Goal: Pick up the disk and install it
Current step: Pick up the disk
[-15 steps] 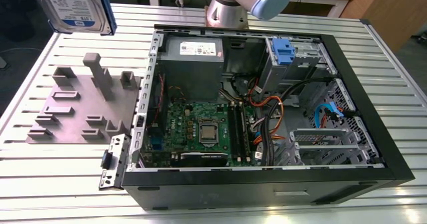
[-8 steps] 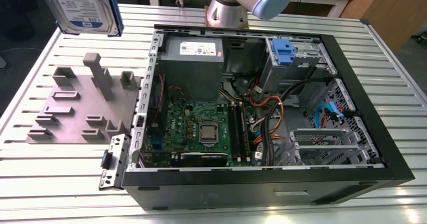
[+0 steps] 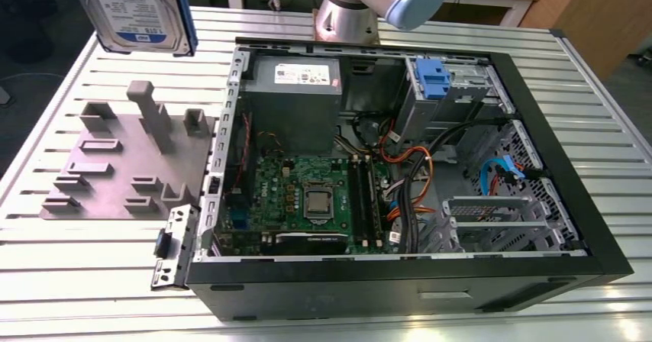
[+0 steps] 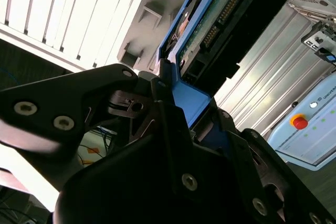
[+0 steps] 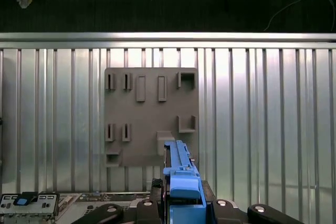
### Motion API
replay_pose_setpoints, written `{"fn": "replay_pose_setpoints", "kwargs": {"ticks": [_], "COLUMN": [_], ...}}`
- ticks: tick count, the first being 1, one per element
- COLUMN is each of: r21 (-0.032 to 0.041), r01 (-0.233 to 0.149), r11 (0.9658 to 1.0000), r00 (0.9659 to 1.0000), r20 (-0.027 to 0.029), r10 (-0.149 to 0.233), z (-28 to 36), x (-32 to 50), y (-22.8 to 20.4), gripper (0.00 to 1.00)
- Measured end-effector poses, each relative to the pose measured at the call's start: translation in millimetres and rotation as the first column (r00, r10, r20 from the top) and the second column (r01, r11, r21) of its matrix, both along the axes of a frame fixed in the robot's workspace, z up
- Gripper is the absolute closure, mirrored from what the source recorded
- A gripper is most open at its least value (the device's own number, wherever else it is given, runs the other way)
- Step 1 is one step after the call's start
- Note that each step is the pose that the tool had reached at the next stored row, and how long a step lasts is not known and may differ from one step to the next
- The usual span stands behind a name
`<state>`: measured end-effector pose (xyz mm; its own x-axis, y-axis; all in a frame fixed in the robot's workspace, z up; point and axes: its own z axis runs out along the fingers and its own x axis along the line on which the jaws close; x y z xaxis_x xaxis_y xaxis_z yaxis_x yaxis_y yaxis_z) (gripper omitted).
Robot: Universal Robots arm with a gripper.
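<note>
Aloft over the grey fixture plate [image 3: 112, 170], the disk [image 3: 137, 10], clamped edgewise in the gripper [image 5: 181, 203].

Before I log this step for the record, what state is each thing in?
hand: shut on the disk.
disk: held upright in the air, not installed.
computer case: lying on its side, panel off, insides exposed.
grey fixture: lying flat beside the case.

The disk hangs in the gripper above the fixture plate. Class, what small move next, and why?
Probably carry the disk toward the exterior view's right, over the open computer case: the gripper is shut on its blue frame, it hangs clear of the fixture plate, and the drive bay lies there.
</note>
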<state>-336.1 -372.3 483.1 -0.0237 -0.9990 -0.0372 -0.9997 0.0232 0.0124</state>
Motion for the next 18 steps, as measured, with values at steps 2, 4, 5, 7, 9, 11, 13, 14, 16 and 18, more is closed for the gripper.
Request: {"fn": "replay_pose_setpoints", "kwargs": {"ticks": [2, 4, 5, 7, 9, 11, 13, 14, 16, 18], "r21": [0.0, 0.0, 0.0, 0.0, 0.0, 0.0, 0.0, 0.0, 0.0, 0.0], "r01": [0.0, 0.0, 0.0, 0.0, 0.0, 0.0, 0.0, 0.0, 0.0, 0.0], "r11": [1.0, 1.0, 1.0, 1.0, 1.0, 1.0, 1.0, 1.0, 1.0, 1.0], "r00": [1.0, 1.0, 1.0, 1.0, 1.0, 1.0, 1.0, 1.0, 1.0, 1.0], "r20": [0.0, 0.0, 0.0, 0.0, -0.0001, 0.0, 0.0, -0.0001, -0.0001, 0.0], "r10": [0.0, 0.0, 0.0, 0.0, 0.0, 0.0, 0.0, 0.0, 0.0, 0.0], "z": [0.0, 0.0, 0.0, 0.0, 0.0, 0.0, 0.0, 0.0, 0.0, 0.0], "x": [0.4, 0.5, 0.6, 0.7, 0.7, 0.9, 1.0, 1.0, 1.1, 1.1], "y": [0.0, 0.0, 0.0, 0.0, 0.0, 0.0, 0.0, 0.0, 0.0, 0.0], "gripper": [0.63, 0.63, 0.63, 0.63, 0.63, 0.63, 0.63, 0.63, 0.63, 0.63]}}
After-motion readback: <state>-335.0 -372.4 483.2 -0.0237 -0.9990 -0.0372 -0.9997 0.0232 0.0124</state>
